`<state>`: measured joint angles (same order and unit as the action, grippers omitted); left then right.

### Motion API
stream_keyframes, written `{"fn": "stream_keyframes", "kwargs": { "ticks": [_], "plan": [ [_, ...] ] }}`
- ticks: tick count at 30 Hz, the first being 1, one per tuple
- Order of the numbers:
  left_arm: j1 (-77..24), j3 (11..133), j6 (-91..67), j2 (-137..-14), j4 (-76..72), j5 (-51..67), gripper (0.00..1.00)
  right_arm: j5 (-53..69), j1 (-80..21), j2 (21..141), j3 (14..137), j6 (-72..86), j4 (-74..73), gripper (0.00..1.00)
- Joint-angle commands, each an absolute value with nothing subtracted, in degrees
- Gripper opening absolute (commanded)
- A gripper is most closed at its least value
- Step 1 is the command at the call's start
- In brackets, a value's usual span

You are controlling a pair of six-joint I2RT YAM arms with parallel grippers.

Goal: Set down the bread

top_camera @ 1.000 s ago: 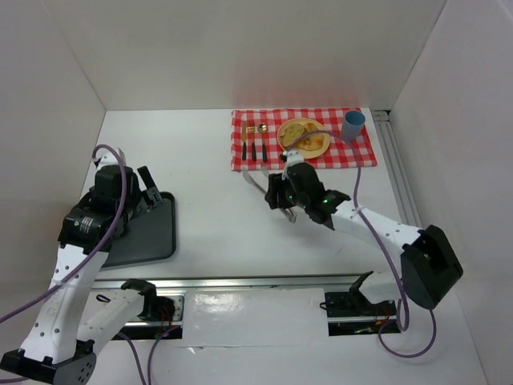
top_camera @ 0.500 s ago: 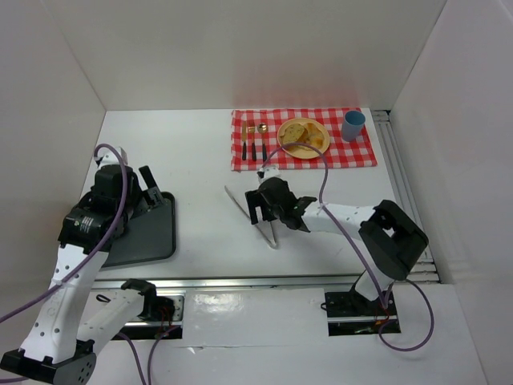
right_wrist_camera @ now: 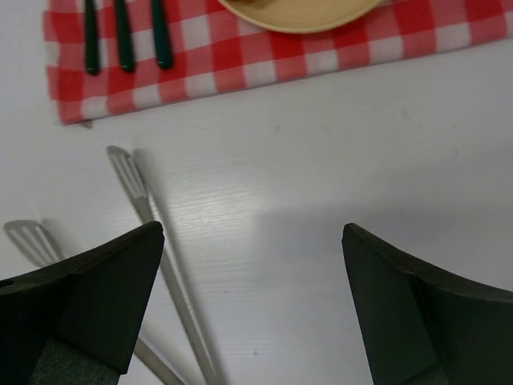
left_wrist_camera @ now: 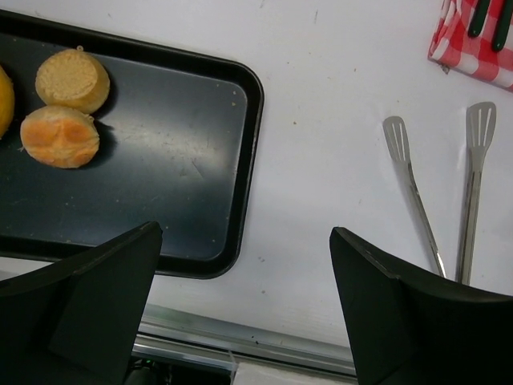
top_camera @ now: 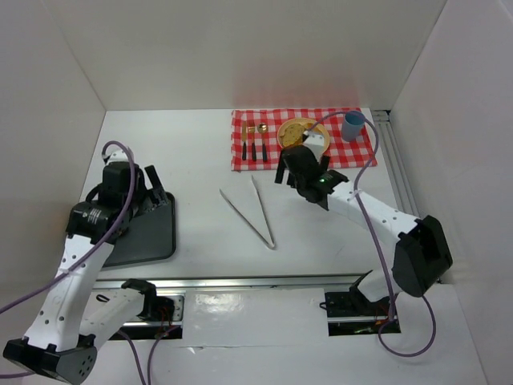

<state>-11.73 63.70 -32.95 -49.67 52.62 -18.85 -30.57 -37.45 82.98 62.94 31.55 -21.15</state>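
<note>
Two golden-brown bread pieces [left_wrist_camera: 74, 80] [left_wrist_camera: 60, 136] lie on the dark tray [left_wrist_camera: 176, 160] in the left wrist view, and a smooth yellow thing pokes in at the left edge [left_wrist_camera: 3, 100]. More bread [top_camera: 298, 128] sits on the yellow plate [top_camera: 319, 143]. My left gripper [left_wrist_camera: 244, 313] [top_camera: 154, 189] hovers open over the tray's right rim with nothing between its fingers. My right gripper [right_wrist_camera: 252, 305] [top_camera: 290, 167] is open and empty above the bare table, just in front of the checked cloth [right_wrist_camera: 240, 68].
Metal tongs [top_camera: 250, 213] [right_wrist_camera: 152, 224] [left_wrist_camera: 413, 200] lie spread on the table between the two arms. Green-handled cutlery [top_camera: 254, 151] lies on the cloth left of the plate. A blue cup [top_camera: 353, 126] stands at the cloth's right end. White walls enclose the table.
My right gripper opened and let go of the tongs, which now lie on the table. It then moved back right towards the plate. The left arm shifted slightly.
</note>
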Motion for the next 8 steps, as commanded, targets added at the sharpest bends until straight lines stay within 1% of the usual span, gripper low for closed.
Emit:
{"fn": "stream_keyframes", "kwargs": {
  "ticks": [1, 5, 8],
  "plan": [
    [-11.87, 62.75, -31.20, -50.45, 50.27, -16.70, 1.00, -31.21, -34.72, 78.49, 57.68, 35.51, -26.20, 1.00],
    [-11.87, 62.75, -30.59, -52.11, 49.75, -15.47, 1.00, -29.10, -31.74, 75.86, 52.48, 38.58, -26.19, 1.00],
    [-11.87, 62.23, -30.59, -52.64, 49.75, -14.42, 1.00, -27.08, -31.20, 75.15, 48.79, 38.06, -23.65, 1.00]
  ]
}}
